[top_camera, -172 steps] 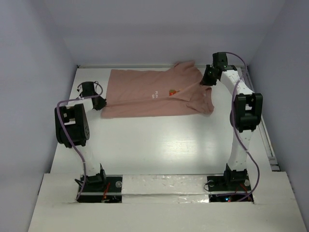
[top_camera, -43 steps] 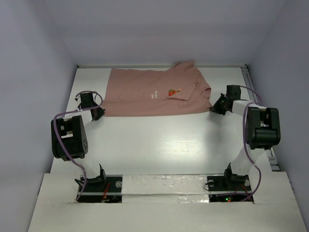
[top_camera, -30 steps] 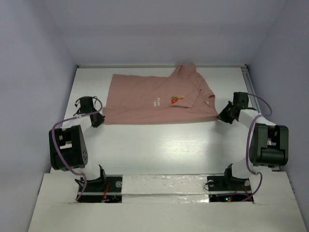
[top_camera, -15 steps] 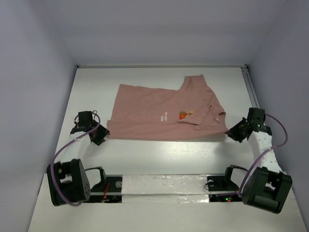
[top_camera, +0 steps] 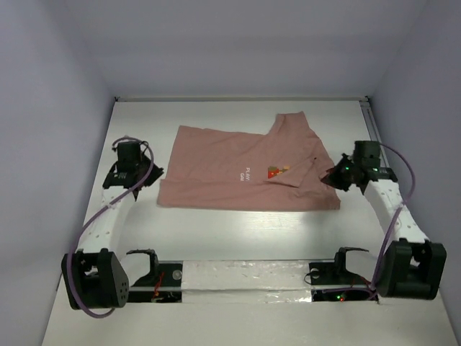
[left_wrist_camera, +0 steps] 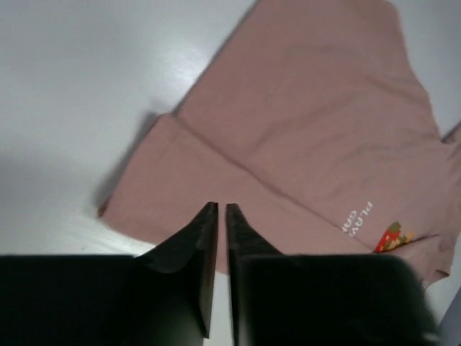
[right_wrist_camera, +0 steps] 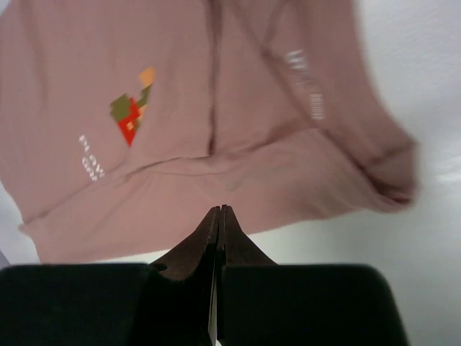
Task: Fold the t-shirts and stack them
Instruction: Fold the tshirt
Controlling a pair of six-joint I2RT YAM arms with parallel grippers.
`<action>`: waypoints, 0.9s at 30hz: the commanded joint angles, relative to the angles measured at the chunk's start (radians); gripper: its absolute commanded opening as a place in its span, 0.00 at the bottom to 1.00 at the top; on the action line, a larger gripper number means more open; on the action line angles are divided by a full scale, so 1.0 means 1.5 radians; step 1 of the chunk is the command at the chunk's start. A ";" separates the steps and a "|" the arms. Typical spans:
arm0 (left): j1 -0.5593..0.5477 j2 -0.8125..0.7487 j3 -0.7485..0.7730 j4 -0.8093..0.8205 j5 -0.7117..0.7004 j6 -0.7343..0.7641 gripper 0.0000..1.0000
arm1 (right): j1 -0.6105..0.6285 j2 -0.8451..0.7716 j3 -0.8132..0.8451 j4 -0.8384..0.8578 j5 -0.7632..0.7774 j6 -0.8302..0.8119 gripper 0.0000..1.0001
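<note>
The dusty-pink t-shirt (top_camera: 230, 169) lies flat on the white table, folded lengthwise, with its white lettering and red-orange chest print (top_camera: 275, 172) facing up. My left gripper (top_camera: 151, 175) hovers at the shirt's left end; in the left wrist view (left_wrist_camera: 221, 207) its jaws are almost together and empty above the shirt (left_wrist_camera: 310, 130). My right gripper (top_camera: 333, 176) is at the shirt's right end by the sleeve; in the right wrist view (right_wrist_camera: 218, 209) its jaws are shut and empty over the shirt's near edge (right_wrist_camera: 180, 144).
A metal rail (top_camera: 372, 126) runs along the table's right edge. Pale walls close in the back and both sides. The arm bases sit on the taped ledge (top_camera: 245, 274) at the front.
Both arms dragged the shirt from the back of the table toward the front. In the last half second both grippers came off its near corners and moved back; the shirt stays put.
</note>
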 commanded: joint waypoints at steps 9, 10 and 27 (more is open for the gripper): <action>-0.128 0.177 -0.017 0.221 0.030 0.031 0.00 | 0.154 0.233 0.030 0.246 -0.021 0.061 0.32; -0.128 0.186 -0.021 0.237 0.030 0.033 0.00 | 0.160 0.249 0.035 0.247 -0.027 0.058 0.32; -0.128 0.244 -0.057 0.249 -0.035 0.063 0.00 | 0.179 0.292 -0.008 0.253 0.037 0.097 0.32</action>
